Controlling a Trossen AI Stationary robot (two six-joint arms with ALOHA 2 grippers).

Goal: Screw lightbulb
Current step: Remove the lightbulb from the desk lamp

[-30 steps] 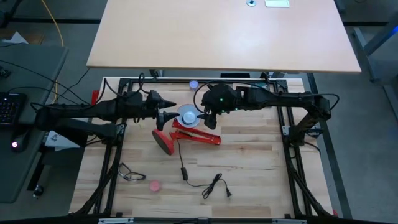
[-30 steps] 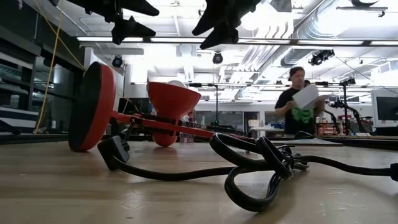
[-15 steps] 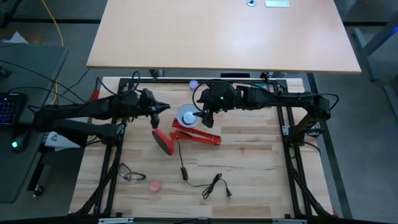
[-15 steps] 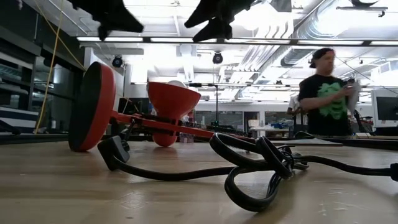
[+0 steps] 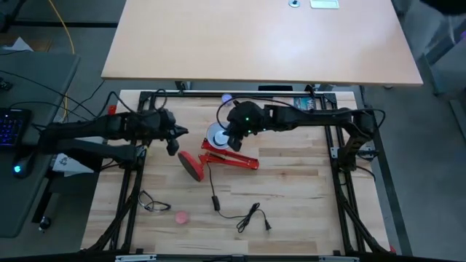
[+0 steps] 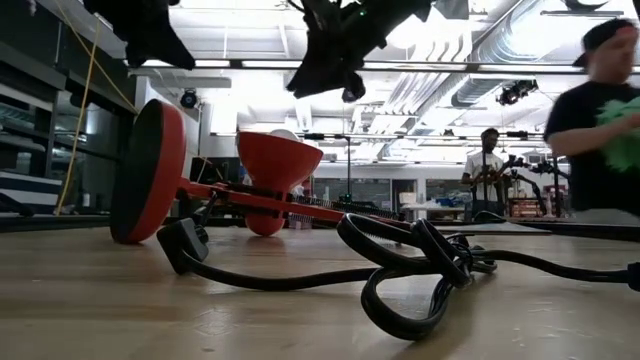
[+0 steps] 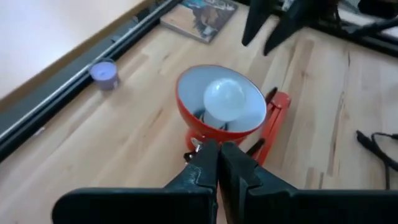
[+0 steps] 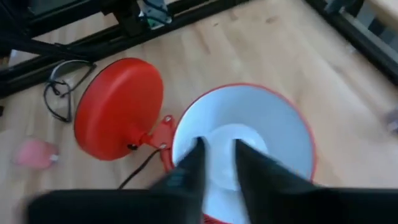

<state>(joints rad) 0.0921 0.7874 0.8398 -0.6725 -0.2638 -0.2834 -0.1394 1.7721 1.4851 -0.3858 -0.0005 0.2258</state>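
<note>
A red lamp lies on its side on the table. Its round base (image 5: 191, 166) stands on edge and its shade (image 5: 211, 142) opens upward. The white lightbulb (image 7: 225, 99) sits inside the shade (image 7: 205, 127); how it rests there is hidden. My right gripper (image 5: 231, 138) hovers just above the shade, open with a narrow gap. In its wrist view the lightbulb (image 8: 231, 140) shows beyond the two fingers. From table height the gripper (image 6: 325, 85) hangs clear of the shade (image 6: 278, 155). My left gripper (image 5: 178, 135) is shut and empty, left of the lamp (image 7: 218, 165).
A small lavender round thing (image 5: 226, 98) stands behind the lamp at the far edge. A pink thing (image 5: 181, 217) and the lamp's black cord with plug (image 5: 251, 217) lie toward the near edge. A booklet (image 7: 200, 14) lies at the far rail. People (image 6: 605, 120) move beyond the table.
My left gripper has shut on nothing and drawn back from the lamp toward the table's left edge. My right gripper has moved left and a little down, and now stands over the shade. The lamp and lightbulb have stayed put.
</note>
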